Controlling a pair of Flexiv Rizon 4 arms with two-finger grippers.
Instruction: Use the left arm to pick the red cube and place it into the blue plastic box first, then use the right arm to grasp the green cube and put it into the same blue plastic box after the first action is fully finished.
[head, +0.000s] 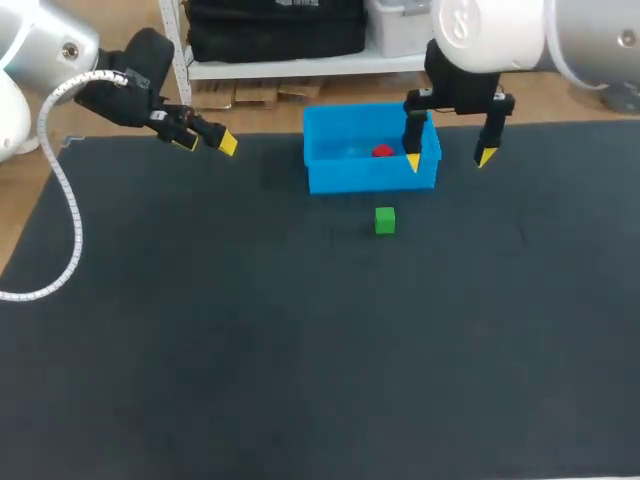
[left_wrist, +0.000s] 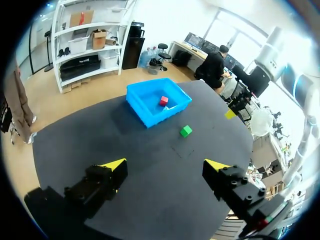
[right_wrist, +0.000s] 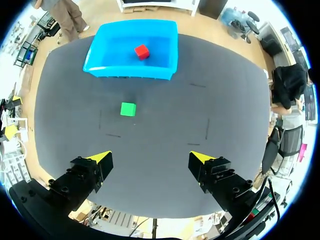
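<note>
Head view: left claw (head: 207, 144) and right claw (head: 449, 158) wide, empty, raised above counter (head: 300, 350); red cube (head: 382, 151) inside blue plastic box (head: 330, 183).

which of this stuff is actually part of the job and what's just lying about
Job: red cube, in the blue plastic box; green cube, outside it; left hand; right hand, both open.
Just there: dark table, faint marks on it.
</note>
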